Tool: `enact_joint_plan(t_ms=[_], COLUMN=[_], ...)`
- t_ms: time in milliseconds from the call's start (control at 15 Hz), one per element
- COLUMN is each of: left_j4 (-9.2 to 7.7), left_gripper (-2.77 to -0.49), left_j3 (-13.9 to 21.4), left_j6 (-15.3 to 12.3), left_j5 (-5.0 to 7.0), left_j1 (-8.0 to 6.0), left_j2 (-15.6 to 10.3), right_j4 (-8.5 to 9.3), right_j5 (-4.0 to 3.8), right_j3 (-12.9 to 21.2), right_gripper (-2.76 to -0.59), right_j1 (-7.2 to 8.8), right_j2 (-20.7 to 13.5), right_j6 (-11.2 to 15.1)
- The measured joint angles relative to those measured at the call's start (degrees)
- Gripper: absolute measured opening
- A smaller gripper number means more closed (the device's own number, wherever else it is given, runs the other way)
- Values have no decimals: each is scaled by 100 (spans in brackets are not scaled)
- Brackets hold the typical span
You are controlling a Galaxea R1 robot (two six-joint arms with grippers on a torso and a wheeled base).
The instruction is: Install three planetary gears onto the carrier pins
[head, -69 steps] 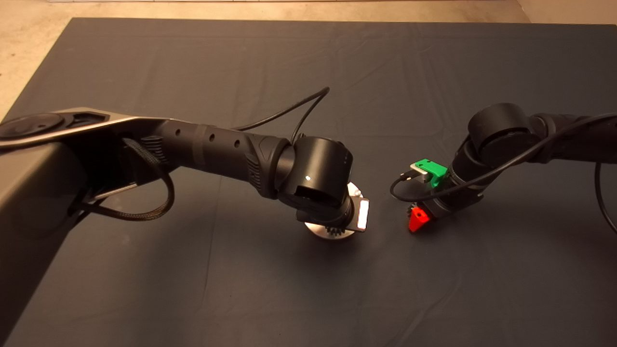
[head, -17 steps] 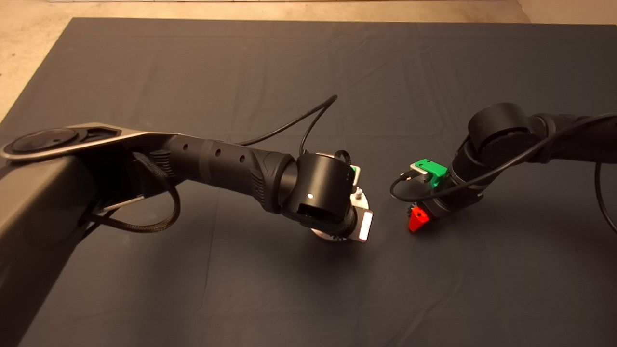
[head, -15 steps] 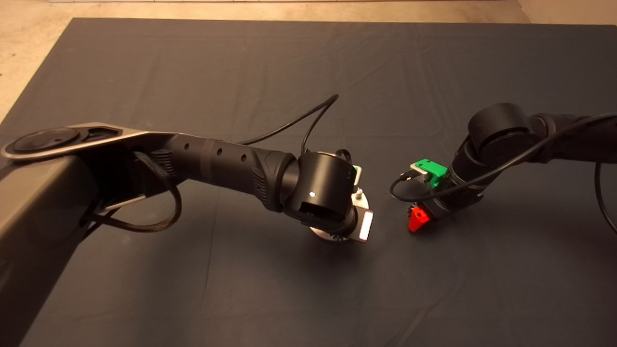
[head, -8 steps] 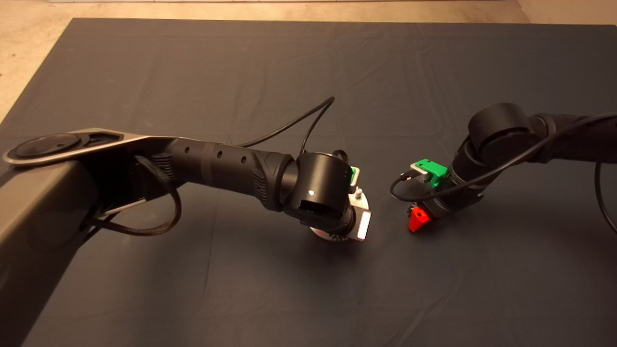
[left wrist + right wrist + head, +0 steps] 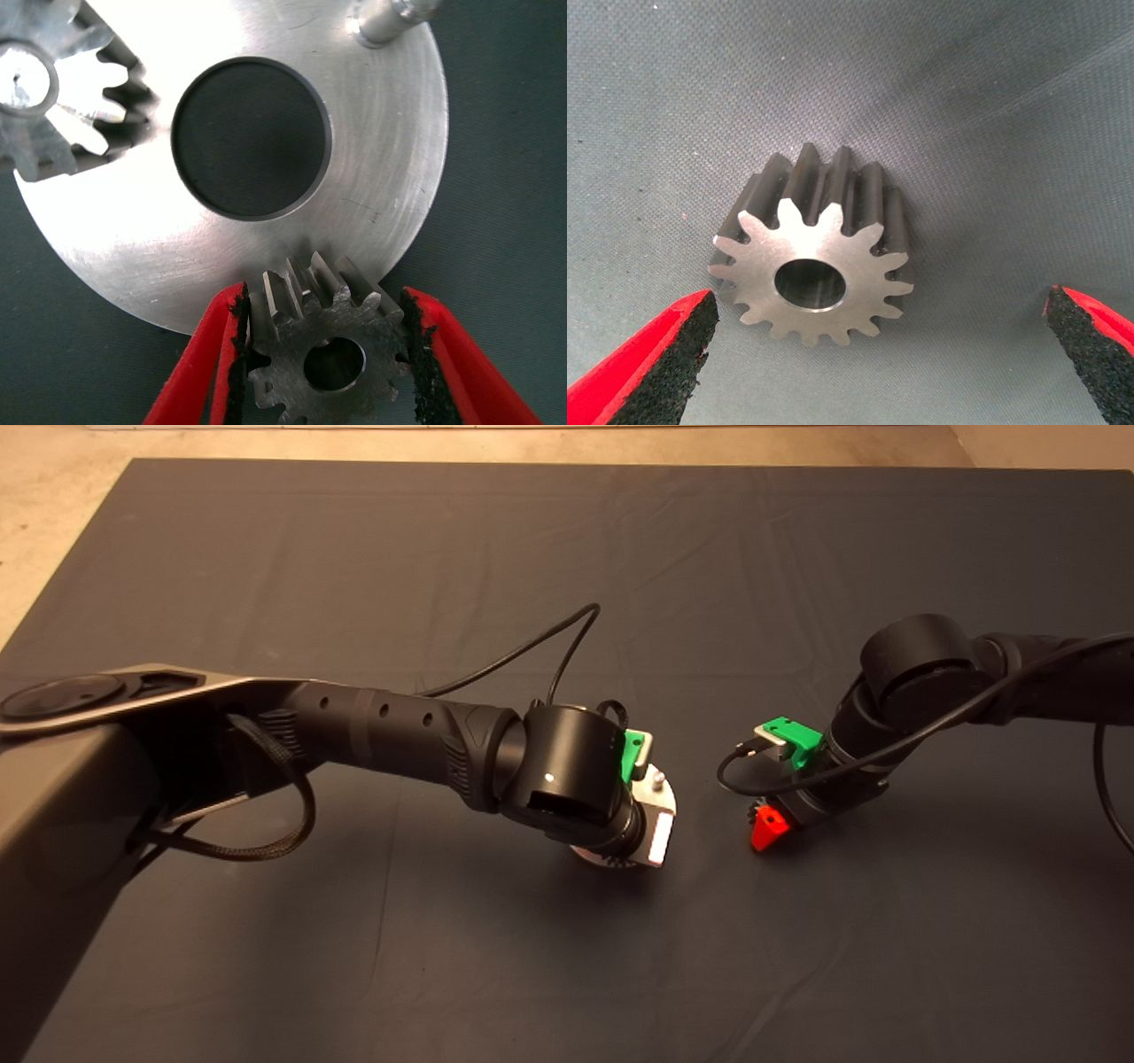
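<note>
The head view is dim and warm, the mat evenly dark, with soft shadows pooled under both arms. A small lamp on the left wrist glows white and blows out. In the left wrist view the plate shines brightly, and glare whitens the far gear. The right wrist view is evenly lit and sharp on its gear.
</note>
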Motion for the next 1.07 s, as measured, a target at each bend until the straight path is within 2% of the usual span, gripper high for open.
enact_joint_plan(t_ms=[133,200,333,667,867,1067], left_j4=[-2,0,-2,-22,-137,-348], left_gripper=[-217,-209,-204,-180,-164,-151], left_j3=[-1,-1,-1,13,41,68], left_j6=[0,0,21,41,38,16], left_j5=[178,224,266,284,282,282], left_j1=[88,94,96,93,-10,-256], left_j2=[-115,-146,-124,-111,-108,-124], right_j4=[0,0,0,0,0,0], right_j5=[-2,-2,6,2,0,0], right_j3=[0,0,0,0,0,0], right_gripper=[-60,-60,-60,-60,-60,-60], right_j1=[0,0,0,0,0,0], right_j2=[-2,0,17,13,11,12], right_j6=[0,0,0,0,0,0])
